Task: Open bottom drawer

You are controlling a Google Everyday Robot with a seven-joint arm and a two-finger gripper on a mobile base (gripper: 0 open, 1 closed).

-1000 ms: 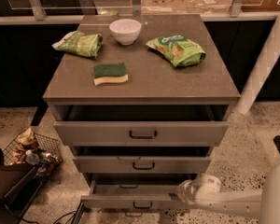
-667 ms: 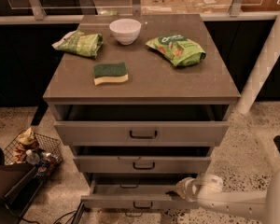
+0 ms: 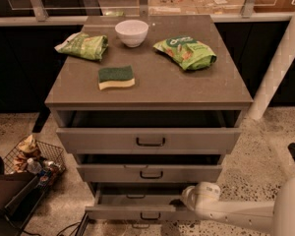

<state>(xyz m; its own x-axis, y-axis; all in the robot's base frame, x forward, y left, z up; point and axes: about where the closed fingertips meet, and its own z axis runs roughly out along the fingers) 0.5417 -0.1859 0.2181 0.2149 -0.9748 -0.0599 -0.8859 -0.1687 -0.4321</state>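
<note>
The grey cabinet (image 3: 150, 85) has three drawers, all pulled partly out. The bottom drawer (image 3: 123, 212) is the lowest one; its shallow grey front with a small black bar handle (image 3: 150, 216) sticks out farthest, and a strip of pale inside shows behind it. My gripper (image 3: 186, 199), on the end of the white arm (image 3: 236, 215) coming in from the lower right, sits at the right part of the bottom drawer, just above its front edge. Its tip is hidden against the drawer.
On the cabinet top lie a white bowl (image 3: 132, 32), two green snack bags (image 3: 83, 45) (image 3: 186, 52) and a green-and-yellow sponge (image 3: 116, 77). A wire basket of clutter (image 3: 32, 159) stands on the floor at left. A white post (image 3: 280, 68) rises at right.
The white arm end has shifted a little to the left along the bottom drawer. The drawers look as far out as before.
</note>
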